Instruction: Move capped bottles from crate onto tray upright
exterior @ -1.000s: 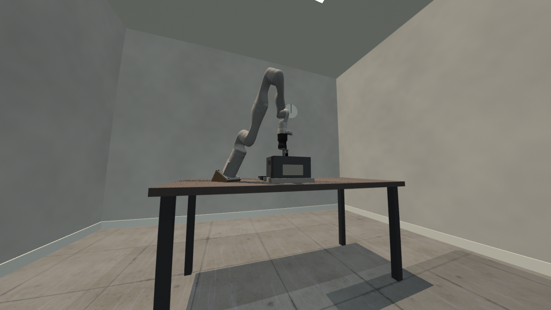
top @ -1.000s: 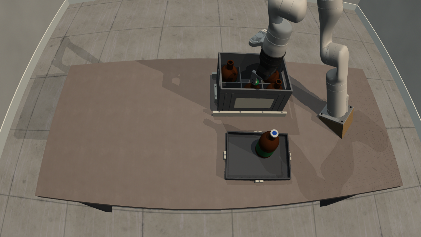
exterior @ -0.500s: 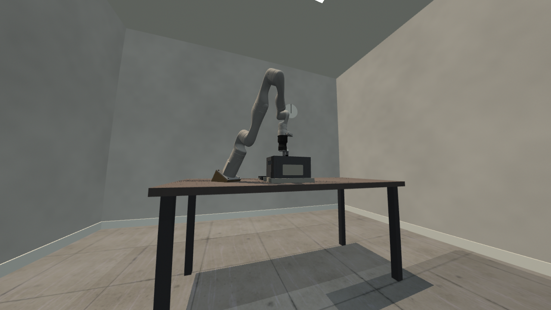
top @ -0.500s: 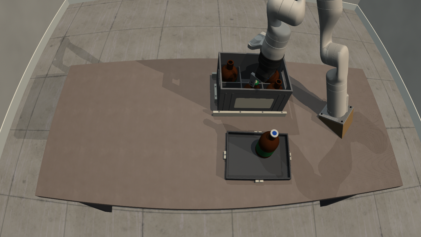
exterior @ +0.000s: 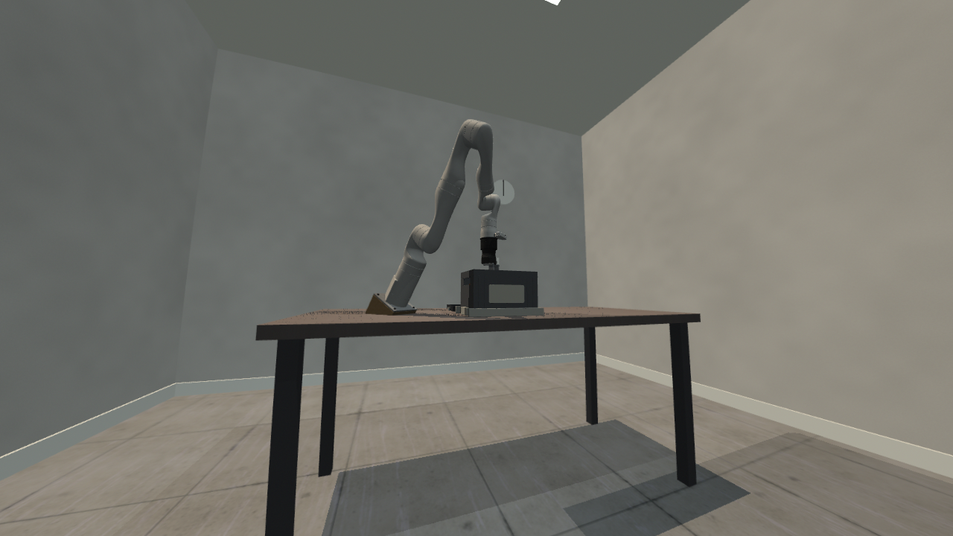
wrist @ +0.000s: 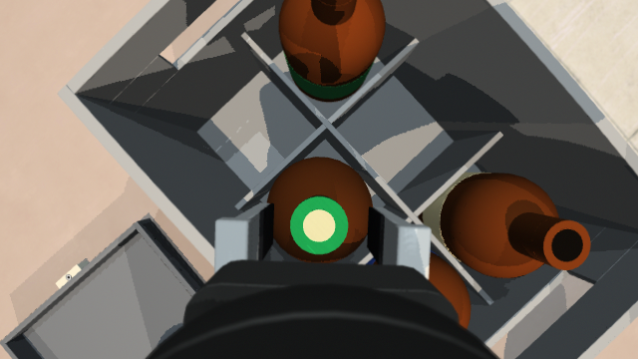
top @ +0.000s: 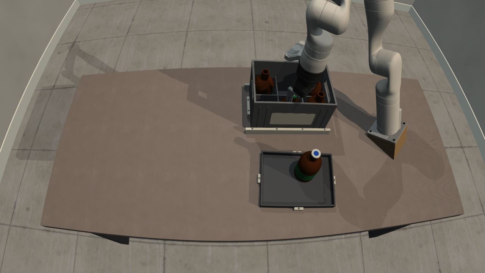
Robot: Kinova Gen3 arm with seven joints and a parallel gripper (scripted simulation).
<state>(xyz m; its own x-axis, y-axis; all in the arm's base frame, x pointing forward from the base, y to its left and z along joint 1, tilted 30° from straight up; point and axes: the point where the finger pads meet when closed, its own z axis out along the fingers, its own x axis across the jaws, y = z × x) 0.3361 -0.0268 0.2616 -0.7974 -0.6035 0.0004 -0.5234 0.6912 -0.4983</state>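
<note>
Green-capped bottle (wrist: 319, 225) in the crate (wrist: 125, 150) between the wide-apart, empty claw (wrist: 319, 234) fingers, label unreadable.

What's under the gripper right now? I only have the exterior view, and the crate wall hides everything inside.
Observer: A green-capped bottle, upright in its cell. The gripper is open, with a finger on each side of the bottle, holding nothing.
Operator: Anything on the tray yet?
Observer: One blue-capped bottle stands upright on the tray.
Operator: Any open bottles close by?
Observer: Yes, an open bottle stands in the neighbouring cell.
</note>
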